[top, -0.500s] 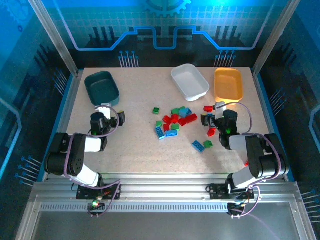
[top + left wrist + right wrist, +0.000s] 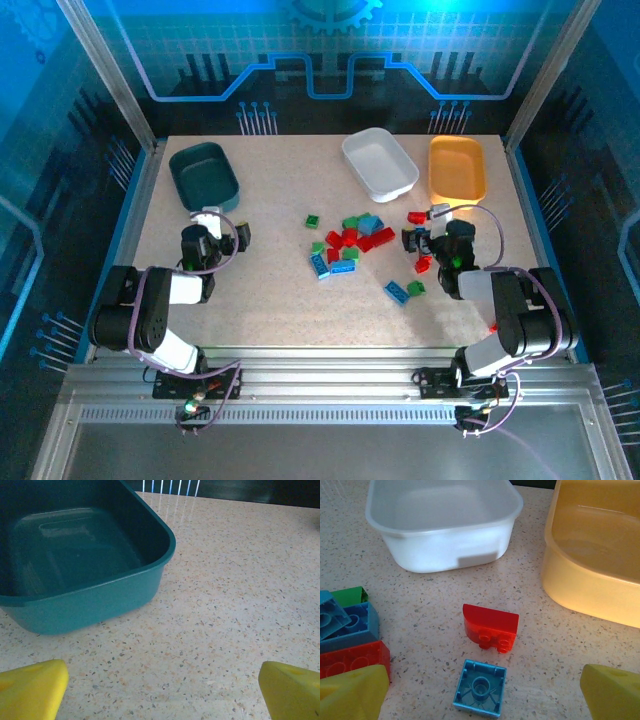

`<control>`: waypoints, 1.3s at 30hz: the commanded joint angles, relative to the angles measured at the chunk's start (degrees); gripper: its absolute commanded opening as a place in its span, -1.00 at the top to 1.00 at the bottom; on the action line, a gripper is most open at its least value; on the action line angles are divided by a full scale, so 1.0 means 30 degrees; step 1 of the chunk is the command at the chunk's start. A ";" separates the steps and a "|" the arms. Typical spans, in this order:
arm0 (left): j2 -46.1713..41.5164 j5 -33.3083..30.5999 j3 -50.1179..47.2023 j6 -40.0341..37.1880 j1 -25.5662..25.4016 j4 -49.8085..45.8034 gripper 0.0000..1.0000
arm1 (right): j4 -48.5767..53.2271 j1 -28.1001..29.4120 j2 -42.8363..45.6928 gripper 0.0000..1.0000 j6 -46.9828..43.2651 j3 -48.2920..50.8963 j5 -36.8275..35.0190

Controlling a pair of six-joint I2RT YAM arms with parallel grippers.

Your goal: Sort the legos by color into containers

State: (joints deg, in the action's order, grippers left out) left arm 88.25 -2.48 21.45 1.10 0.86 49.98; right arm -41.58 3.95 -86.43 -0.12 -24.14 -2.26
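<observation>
The black left arm [image 2: 150, 305] and black right arm [image 2: 520, 310] sit folded low by their bases, forearms reaching forward, the left claw [image 2: 224, 226] and right claw [image 2: 424, 228] each held level, yellow-padded fingers [image 2: 31, 690] spread wide, gripping nothing.

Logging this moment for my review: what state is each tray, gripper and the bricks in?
Dark teal plastic tray: empty.
White plastic tray: empty.
Orange-yellow plastic tray: empty.
Red, green, blue plastic bricks: loose on table, unsorted.
Left gripper: open, holding nothing.
Right gripper: open, holding nothing.
</observation>
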 commanded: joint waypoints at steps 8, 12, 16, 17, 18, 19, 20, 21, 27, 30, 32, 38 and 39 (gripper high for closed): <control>-0.0001 0.0300 0.0321 -0.0368 -0.0119 0.0303 -0.98 | -0.0115 -0.0319 0.0071 -0.99 -0.0252 -0.0422 0.0344; -0.0002 0.0306 0.0320 -0.0372 -0.0112 0.0288 -0.98 | -0.0142 -0.0405 0.0078 -0.99 -0.0163 -0.0421 0.0557; -0.0002 0.0301 0.0327 -0.0368 -0.0112 0.0297 -0.98 | -0.0143 -0.0427 0.0099 -0.99 -0.0147 -0.0435 0.0598; -0.0002 0.0322 0.0330 -0.0368 -0.0094 0.0285 -0.98 | -0.0143 -0.0432 0.0096 -0.99 -0.0165 -0.0428 0.0578; -0.0002 0.0315 0.0335 -0.0368 -0.0108 0.0293 -0.98 | -0.0143 -0.0428 0.0091 -0.99 -0.0149 -0.0420 0.0583; 0.0013 0.0302 0.0338 -0.0372 -0.0112 0.0288 -0.98 | -0.0143 -0.0430 0.0071 -0.99 -0.0150 -0.0423 0.0592; -0.0002 0.0306 0.0331 -0.0368 -0.0108 0.0294 -0.98 | -0.0143 -0.0432 0.0071 -1.00 -0.0165 -0.0431 0.0578; -0.0002 0.0300 0.0326 -0.0366 -0.0112 0.0313 -0.98 | -0.0143 -0.0436 0.0071 -0.99 -0.0165 -0.0427 0.0601; -0.2440 -0.0344 0.1737 -0.0190 -0.0112 -0.4135 -0.98 | 0.1734 0.0018 0.0853 -0.99 -0.0154 -0.1300 -0.0914; -0.4290 -0.0362 0.3600 0.0391 -0.0112 -0.8091 -0.98 | 0.5384 0.0483 0.1657 -0.99 -0.0408 -0.3133 -0.1739; -0.5151 -0.0076 0.4070 0.1053 -0.0108 -0.8682 -0.98 | 0.6502 0.1086 0.2112 -0.99 -0.0625 -0.3803 -0.3044; -0.6256 -0.0388 0.5384 0.2754 -0.0079 -1.0387 -0.98 | 1.0352 0.2008 0.4535 -0.99 0.2577 -0.6665 -0.6660; -0.6243 -0.0594 0.5609 0.3236 -0.0083 -1.0661 -0.98 | 1.2653 0.1739 0.4305 -0.99 0.4735 -0.7918 -0.7287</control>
State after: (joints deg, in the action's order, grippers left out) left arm 69.80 -2.96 36.38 6.39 0.86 24.34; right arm -17.89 9.85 -74.28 2.94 -39.68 -15.00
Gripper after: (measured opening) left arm 0.990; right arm 0.997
